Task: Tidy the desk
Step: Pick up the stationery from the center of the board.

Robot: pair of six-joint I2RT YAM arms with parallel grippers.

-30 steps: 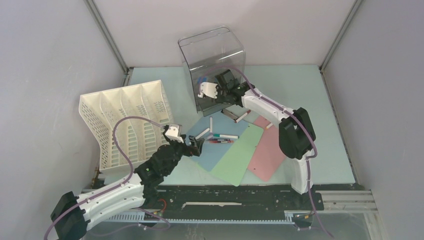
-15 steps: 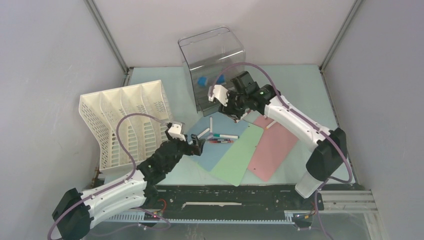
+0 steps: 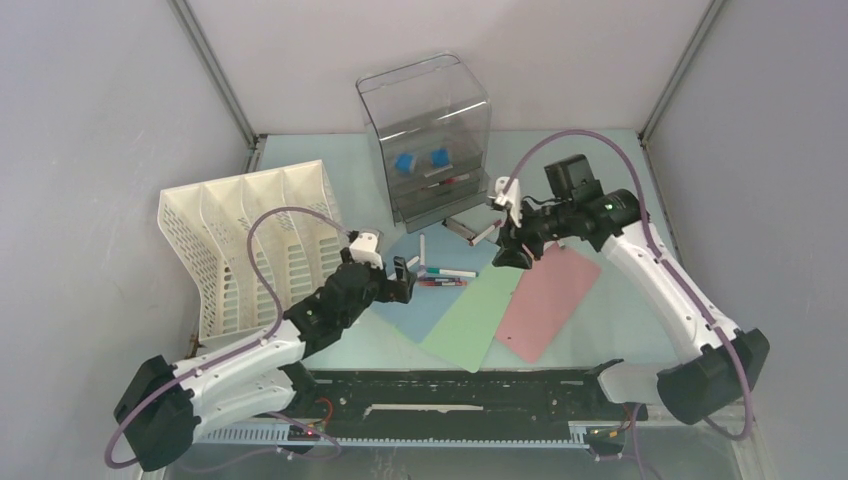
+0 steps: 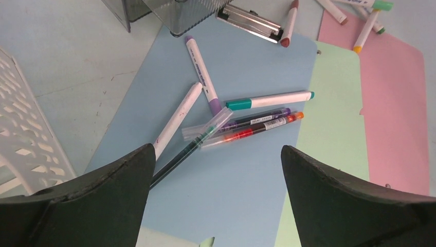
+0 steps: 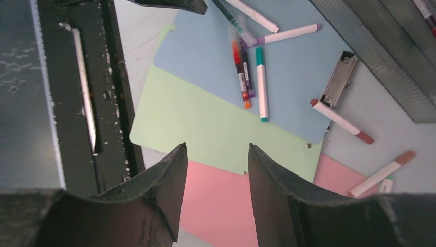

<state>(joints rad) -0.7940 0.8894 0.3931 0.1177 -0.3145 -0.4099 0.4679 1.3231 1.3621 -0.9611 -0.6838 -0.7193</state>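
The desk (image 3: 620,180) is a pale mint tabletop. Blue (image 3: 425,305), green (image 3: 475,312) and pink (image 3: 548,300) sheets overlap at its middle. Several pens (image 3: 440,275) lie loose on the blue sheet, among them a teal-capped marker (image 4: 270,100), a purple one (image 4: 202,74) and a red pen (image 4: 257,129). My left gripper (image 3: 400,280) (image 4: 217,149) hovers wide open just short of them, holding nothing. My right gripper (image 3: 505,255) (image 5: 217,145) hangs above the green and pink sheets, open and empty.
A clear drawer box (image 3: 425,130) stands at the back with blue items inside. A white slotted rack (image 3: 250,235) lies at the left. A metal clip (image 4: 249,21) and more markers (image 5: 342,122) lie near the box. A black rail (image 3: 450,390) runs along the front.
The right arm drew back out of the drawer box and swung right, now over the sheets, jaws slightly wider. The left gripper crept forward toward the pens.
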